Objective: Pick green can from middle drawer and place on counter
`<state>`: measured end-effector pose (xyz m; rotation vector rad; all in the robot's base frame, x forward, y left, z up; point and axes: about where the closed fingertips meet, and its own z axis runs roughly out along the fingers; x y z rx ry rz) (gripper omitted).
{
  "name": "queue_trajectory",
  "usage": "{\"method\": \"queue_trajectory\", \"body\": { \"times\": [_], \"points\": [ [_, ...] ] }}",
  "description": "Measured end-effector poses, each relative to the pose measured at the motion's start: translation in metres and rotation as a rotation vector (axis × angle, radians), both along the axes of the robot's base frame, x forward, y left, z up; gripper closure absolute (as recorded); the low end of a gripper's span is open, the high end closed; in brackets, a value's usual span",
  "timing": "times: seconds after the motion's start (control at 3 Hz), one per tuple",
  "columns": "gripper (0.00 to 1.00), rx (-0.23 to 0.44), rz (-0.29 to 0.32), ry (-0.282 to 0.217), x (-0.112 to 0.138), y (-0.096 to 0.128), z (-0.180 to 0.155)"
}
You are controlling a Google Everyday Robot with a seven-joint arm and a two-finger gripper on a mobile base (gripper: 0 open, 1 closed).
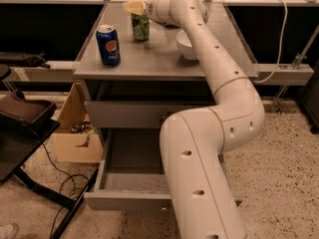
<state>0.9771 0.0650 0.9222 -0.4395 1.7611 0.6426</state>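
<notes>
The green can [140, 28] is found standing upright on the bench [149, 66], toward the back edge. It is set apart from the blue can [108, 45] nearer the front and from the white bowl [183, 45] on its other side. That spot is judged to have been chosen so that neither neighbour would be knocked. The middle drawer [119, 201] is left pulled fully out below. No can is seen on the part of its floor that shows, though much of it is hidden behind the arm [219, 83]. The drawer above it [124, 114] is kept closed, which leaves a free path upward from the open one.

The hand [136, 9] is held directly at the top of the green can and appears to be touching its rim. Whether the can is gripped or has been let go cannot be told from this view. Since the can's base is taken to rest on the bench, the placing step is judged to be at or near its end, with only release and withdrawal left.

The arm is stretched far forward. Its thick lower link is raised in front of the open drawer, its elbow is bent beside the bench's front corner, and its forearm is laid diagonally across the bench past the bowl. The wrist is turned sideways toward the can
</notes>
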Motion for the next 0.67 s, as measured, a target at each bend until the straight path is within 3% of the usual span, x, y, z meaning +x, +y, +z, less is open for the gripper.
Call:
{"method": "queue_trajectory", "body": {
  "times": [0.33,0.67],
  "points": [
    [0.00,0.026,-0.001,0.010,-0.001,-0.003,0.003],
    [0.00,0.045,0.007,0.004,-0.015,-0.030,0.034]
  ]
}}
